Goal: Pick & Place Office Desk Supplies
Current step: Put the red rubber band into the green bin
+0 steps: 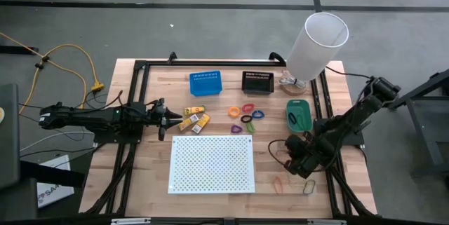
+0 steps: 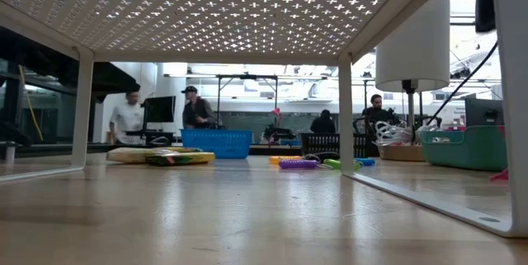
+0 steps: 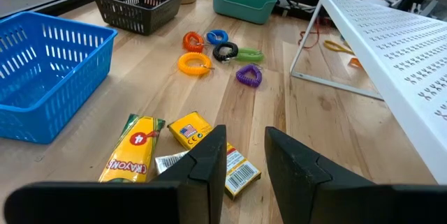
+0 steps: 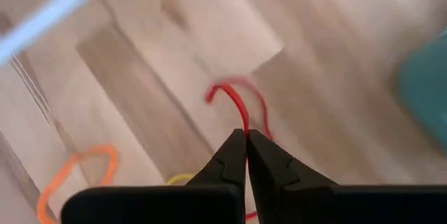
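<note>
- Right claw (image 4: pixel 246 135): fingers pressed together on a red rubber band (image 4: pixel 237 102), whose loop stands forward of the tips above the bench (image 4: pixel 174 56). An orange band (image 4: pixel 73 172) lies off to one side of the claw, well apart.
- Left claw (image 3: pixel 244 158): partly parted, holding nothing, hovering low with the crayon packets (image 3: pixel 133 151) just ahead of its tips. The coloured plastic loops (image 3: pixel 216 49) lie farther forward, and the blue bin (image 3: pixel 42 77) stands off to the side.
- Step in hand, as judged: the pick of the red band appears made; carrying and placing remain.
- Next move, as judged: lift the band clear and carry it to the teal bin (image 1: pixel 298 115), which sits just beyond the right claw. The band is limp and thin, so a slip from the tips is the risk.
- The white perforated board (image 1: pixel 212 163) stands between the two claws.
</note>
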`<state>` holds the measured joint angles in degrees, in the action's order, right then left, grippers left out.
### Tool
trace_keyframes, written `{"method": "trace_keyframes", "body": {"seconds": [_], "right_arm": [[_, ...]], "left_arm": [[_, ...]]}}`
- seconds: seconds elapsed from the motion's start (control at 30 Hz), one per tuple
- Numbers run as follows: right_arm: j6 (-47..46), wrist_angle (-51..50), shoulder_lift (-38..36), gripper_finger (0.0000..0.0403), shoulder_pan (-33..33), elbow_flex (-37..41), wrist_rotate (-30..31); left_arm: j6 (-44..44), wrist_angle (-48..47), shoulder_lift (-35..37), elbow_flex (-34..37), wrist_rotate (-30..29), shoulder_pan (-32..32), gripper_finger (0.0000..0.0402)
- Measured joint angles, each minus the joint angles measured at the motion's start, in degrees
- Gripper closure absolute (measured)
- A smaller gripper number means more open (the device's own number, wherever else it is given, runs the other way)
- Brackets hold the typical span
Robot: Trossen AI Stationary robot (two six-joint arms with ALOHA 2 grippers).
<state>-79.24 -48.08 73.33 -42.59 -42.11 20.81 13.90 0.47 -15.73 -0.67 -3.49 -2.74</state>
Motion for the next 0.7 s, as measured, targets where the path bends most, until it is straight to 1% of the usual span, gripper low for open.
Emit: {"method": "trace_keyframes", "body": {"seconds": [0.1, 0.3, 0.57, 0.7], "right_arm": [[0.0, -2.5, -3.2, 0.04, 0.3, 0.0, 3.8], [2.0, -7.5, -7.4, 0.04, 2.8, 0.0, 8.8], [8.4, -10.2, -10.9, 0.04, 8.5, 0.0, 14.8], [11.9, -10.0, -13.5, 0.04, 11.0, 0.0, 18.2]], "left_arm": [[0.0, 0.0, 0.0, 0.0, 0.0, 0.0, 0.0306], [0.0, 0.0, 0.0, 0.0, 0.0, 0.0, 0.0306], [0.0, 0.0, 0.0, 0.0, 0.0, 0.0, 0.0307], [0.0, 0.0, 0.0, 0.0, 0.0, 0.0, 0.0307]]}}
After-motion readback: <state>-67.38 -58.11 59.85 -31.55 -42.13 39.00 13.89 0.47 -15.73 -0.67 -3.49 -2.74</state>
